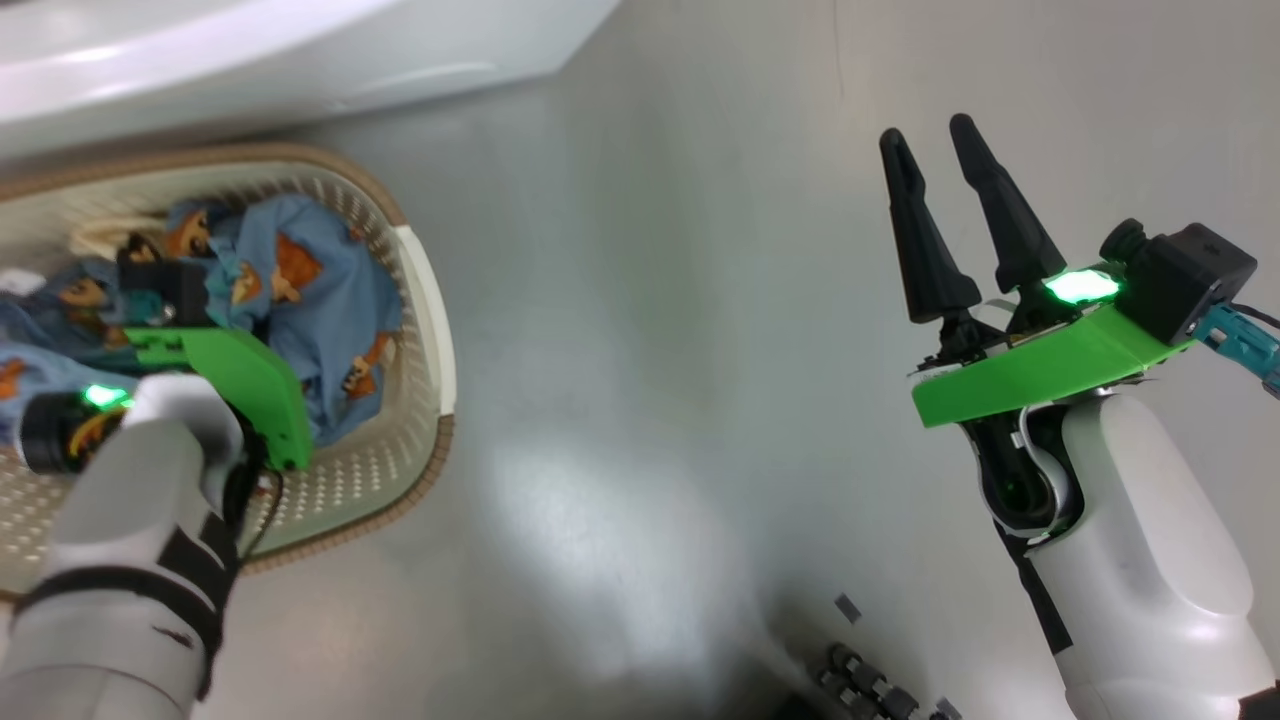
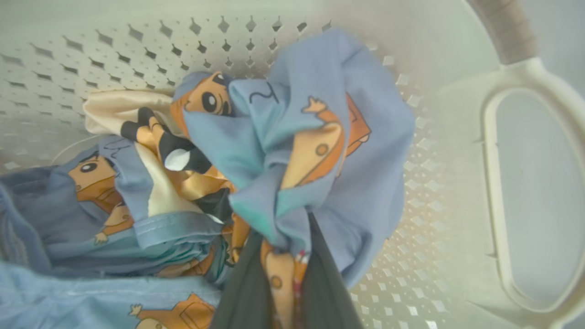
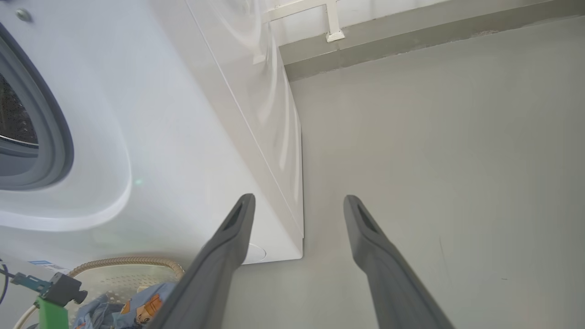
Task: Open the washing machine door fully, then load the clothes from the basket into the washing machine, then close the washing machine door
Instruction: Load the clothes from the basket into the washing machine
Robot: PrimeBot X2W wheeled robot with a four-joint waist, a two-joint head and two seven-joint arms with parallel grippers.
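Now, the left gripper point(image 2: 285, 246) is down inside the basket point(image 1: 425, 330), jaws drawn almost together, with a bunched fold of the clothes point(image 2: 320, 137) pinched between its dark fingers point(image 2: 324, 278). The fold rises as a crumpled knot of light blue and orange print. The rest of the pile lies to the left in the left wrist view, with cream cloth tucked among it.

The basket sits on the grey floor point(image 1: 650, 350) at the left, just in front of the washing machine point(image 3: 183, 137). The grey gasket point(image 3: 50, 137) and dark drum mouth lie uncovered, so the door step is probably done.

The right gripper point(image 1: 930, 133) hangs over bare floor at the right, well apart from the basket, jaws wide and holding nothing.

Handling, as judged:
- The fabric is soft, light and limp, so it will likely drape and trail below the fingers once lifted.
- The pieces look tangled, and one pull may drag its neighbours along.
- The best hold is deep on a thick gathered fold, as here, rather than on a thin hem that could slip out.
- The basket is light plastic and could shift if cloth snags on the perforations.
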